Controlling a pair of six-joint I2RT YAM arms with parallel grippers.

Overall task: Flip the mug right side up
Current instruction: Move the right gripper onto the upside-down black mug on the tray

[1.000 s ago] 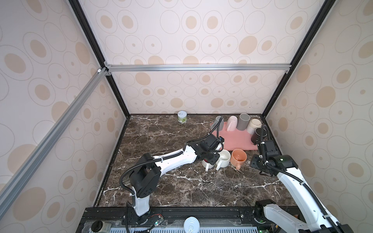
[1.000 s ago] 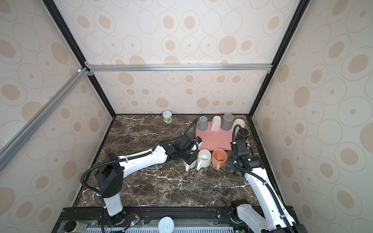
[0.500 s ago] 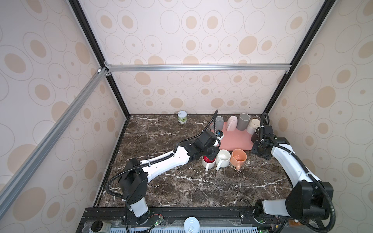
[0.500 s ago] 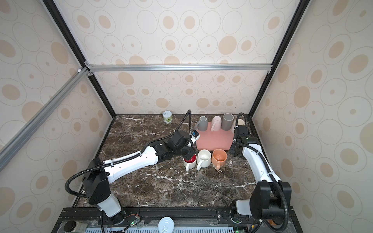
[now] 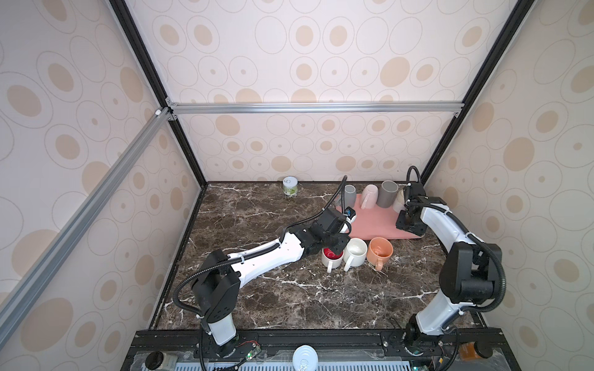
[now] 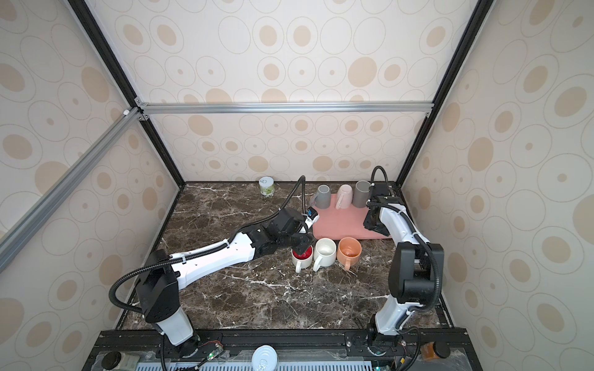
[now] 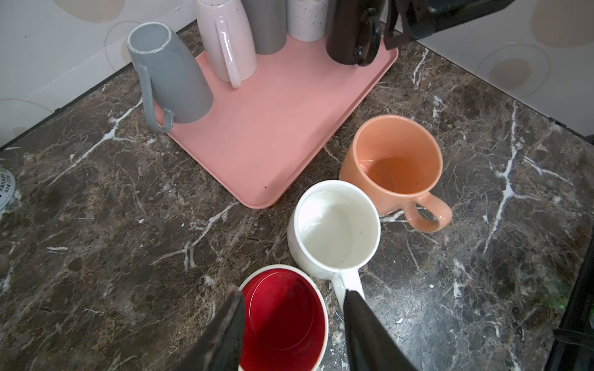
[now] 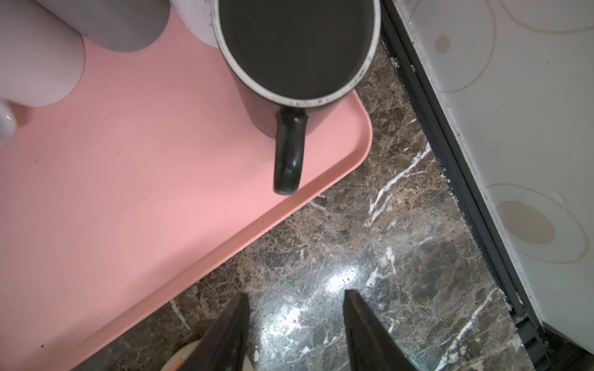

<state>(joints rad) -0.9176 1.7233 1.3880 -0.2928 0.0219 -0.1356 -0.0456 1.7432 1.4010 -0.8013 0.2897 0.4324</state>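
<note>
Left wrist view is showing three empty mugs standing mouth-up in a row on the tabletop (image 7: 96, 257) just near of the pink tray (image 7: 266, 138): red-lined mug (image 7: 283, 321) left, white mug (image 7: 334, 231) middle, orange mug (image 7: 395, 160) right, with the left end effector (image 7: 293, 290) hovering, jaws spread, over the red-lined one, not clamping it. At the tray's right edge, beside a speckled mug (image 7: 305, 19), the glossy black mug (image 8: 295, 45) is sitting upside down, pale-ringed base up, its handle pointing toward the right end effector (image 8: 295, 294), whose jaws are standing apart with nothing between them.
</note>
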